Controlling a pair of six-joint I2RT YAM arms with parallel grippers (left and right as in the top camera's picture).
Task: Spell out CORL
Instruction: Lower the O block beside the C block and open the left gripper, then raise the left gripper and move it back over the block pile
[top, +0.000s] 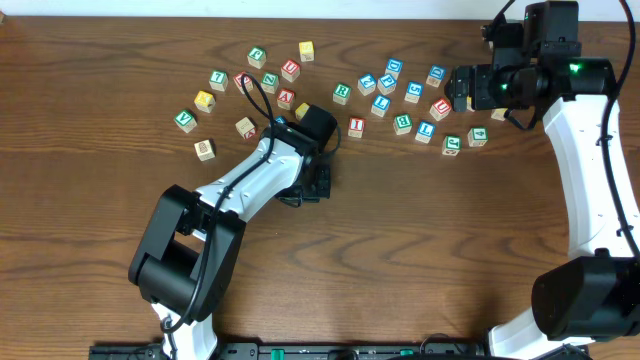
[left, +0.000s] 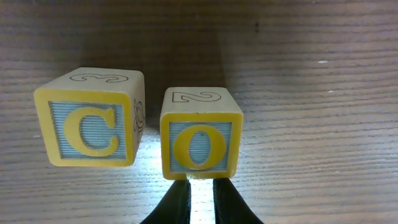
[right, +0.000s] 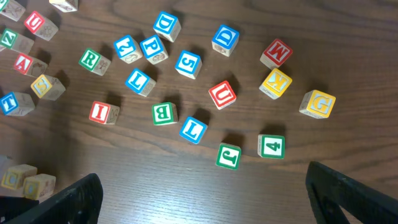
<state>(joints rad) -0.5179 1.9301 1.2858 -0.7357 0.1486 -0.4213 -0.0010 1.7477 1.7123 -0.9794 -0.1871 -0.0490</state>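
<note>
The worktop (top: 420, 260) is bare across its near half. All loose cubes lie in a band along the far side.

The left arm (top: 250, 185) reaches to mid-worktop. The right arm (top: 585, 170) holds its wrist over the right-hand scatter.

The C cube (left: 87, 127) and the O cube (left: 199, 140) stand side by side in front of the left wrist camera, yellow letters facing it. They are near but apart, and the C cube is turned slightly off square.

The left gripper (left: 200, 185) has its jaws almost fully together. They hold nothing, and the tips rest at the O cube's lower edge. This appears to be an alignment nudge. Push slowly and centrally, or the O cube will probably twist. Stop once its face is in line with the C cube.

The right gripper (right: 202, 174) has its jaws spread wide and empty above the scatter. A green R cube (right: 90, 59) and a blue L cube (right: 193, 129) lie there. A second blue L (right: 140, 81) and a red I cube (right: 102, 112) lie close by, so confirm the letter before descending. Neighbours are close enough to be knocked.
</note>
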